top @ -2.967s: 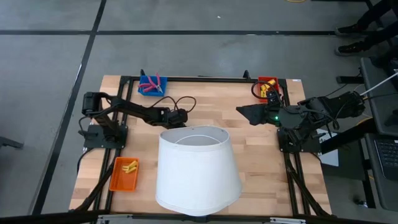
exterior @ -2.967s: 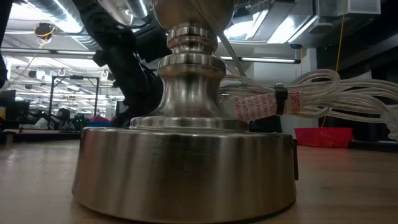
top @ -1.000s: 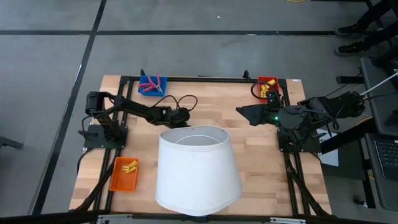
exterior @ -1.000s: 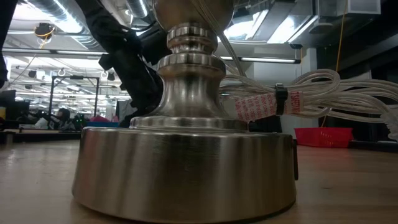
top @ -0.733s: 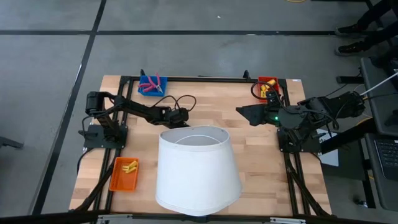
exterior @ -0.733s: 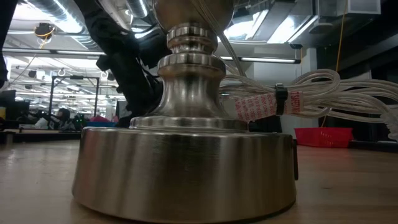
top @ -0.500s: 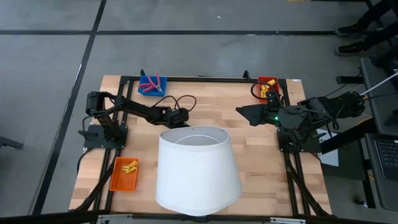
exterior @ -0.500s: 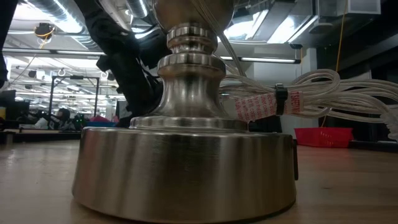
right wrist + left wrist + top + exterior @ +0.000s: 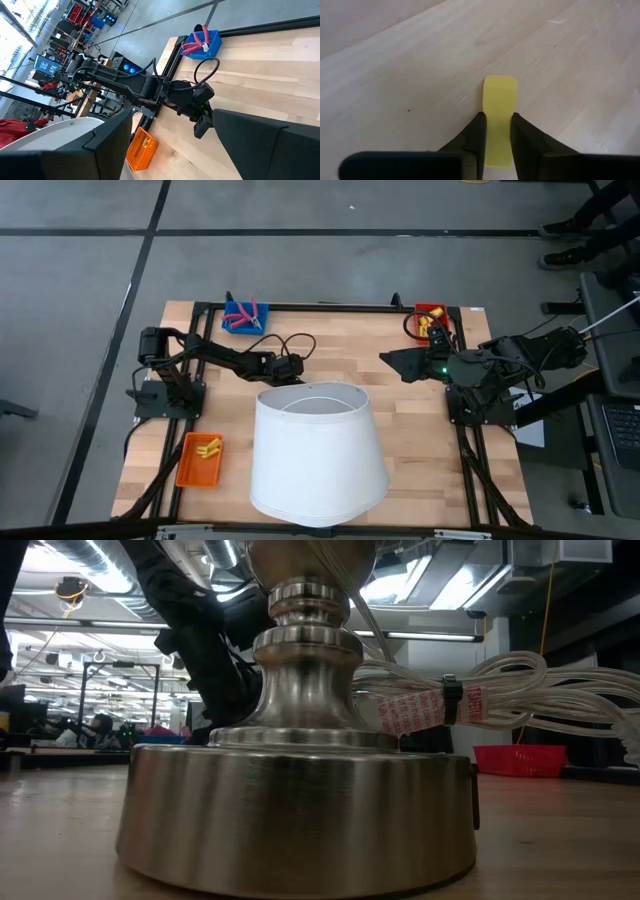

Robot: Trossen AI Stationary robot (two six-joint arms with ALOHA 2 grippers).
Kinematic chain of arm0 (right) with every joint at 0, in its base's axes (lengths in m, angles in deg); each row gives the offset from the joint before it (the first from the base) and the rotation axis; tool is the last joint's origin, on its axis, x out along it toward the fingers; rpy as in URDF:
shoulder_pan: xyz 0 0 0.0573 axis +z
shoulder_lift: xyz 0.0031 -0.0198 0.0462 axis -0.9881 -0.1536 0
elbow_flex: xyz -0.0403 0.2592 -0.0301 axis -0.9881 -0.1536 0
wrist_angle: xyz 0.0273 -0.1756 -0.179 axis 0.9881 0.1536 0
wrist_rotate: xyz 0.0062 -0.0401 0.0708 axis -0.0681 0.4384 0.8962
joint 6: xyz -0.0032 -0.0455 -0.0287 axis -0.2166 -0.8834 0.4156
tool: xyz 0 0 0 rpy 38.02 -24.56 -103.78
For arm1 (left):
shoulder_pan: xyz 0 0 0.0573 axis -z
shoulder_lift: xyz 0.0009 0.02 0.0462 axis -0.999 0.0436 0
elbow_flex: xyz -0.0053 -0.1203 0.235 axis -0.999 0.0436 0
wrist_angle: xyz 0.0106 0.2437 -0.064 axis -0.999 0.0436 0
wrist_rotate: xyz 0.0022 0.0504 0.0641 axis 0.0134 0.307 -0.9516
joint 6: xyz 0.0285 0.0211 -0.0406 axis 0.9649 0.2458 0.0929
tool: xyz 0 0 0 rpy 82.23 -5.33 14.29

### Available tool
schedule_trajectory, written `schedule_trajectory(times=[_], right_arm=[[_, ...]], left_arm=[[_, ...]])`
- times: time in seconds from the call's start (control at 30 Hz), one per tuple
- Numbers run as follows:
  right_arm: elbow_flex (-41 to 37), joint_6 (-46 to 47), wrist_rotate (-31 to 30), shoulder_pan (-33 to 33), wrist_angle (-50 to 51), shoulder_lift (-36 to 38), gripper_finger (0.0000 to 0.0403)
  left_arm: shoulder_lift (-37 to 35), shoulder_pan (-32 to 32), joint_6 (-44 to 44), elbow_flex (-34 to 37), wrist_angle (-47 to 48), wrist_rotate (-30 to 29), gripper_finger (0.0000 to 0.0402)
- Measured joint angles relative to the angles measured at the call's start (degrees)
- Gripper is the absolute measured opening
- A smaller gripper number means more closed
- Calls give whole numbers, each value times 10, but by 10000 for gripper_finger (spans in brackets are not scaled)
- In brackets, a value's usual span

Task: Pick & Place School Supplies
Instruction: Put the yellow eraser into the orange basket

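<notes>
Yellow block (image 9: pixel 499 117) lies flat on the tabletop (image 9: pixel 395 75) in the left wrist view, and the left claw (image 9: pixel 496 134) has its two fingers pressed on both long sides of it, so it is clamped on the yellow block.

In the high view, the left claw (image 9: pixel 290 367) is at about 11 o'clock of the white lampshade (image 9: pixel 317 450), just beside its upper rim; compared with three seconds ago it has moved slightly down. The right claw (image 9: pixel 392 362) waits at about 1 o'clock of the lampshade, unchanged, with its fingers wide apart. Pink pliers (image 9: pixel 243 315) lie in the blue tray (image 9: pixel 232 326).

In the low view, the metal lamp base (image 9: pixel 295 800) fills the picture as before.
</notes>
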Motion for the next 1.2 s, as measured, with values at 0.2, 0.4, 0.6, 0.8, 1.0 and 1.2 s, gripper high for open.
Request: schedule_trajectory(times=[0.2,0.4,0.6,0.8,1.0,1.2], right_arm=[[0,0,0,7,0,0,283],[0,9,-7,18,0,0,283],[0,13,-15,30,0,0,283],[0,15,-36,46,0,0,283],[0,21,-57,63,0,0,283],[0,23,-77,78,-4,-2,283]], left_arm=[[0,0,3,1,-4,3,58],[-3,0,5,1,-12,14,58],[-29,10,11,3,21,40,58],[-80,29,30,3,138,1,58],[-161,68,25,2,265,-9,59],[-254,129,-44,2,390,-4,59]])
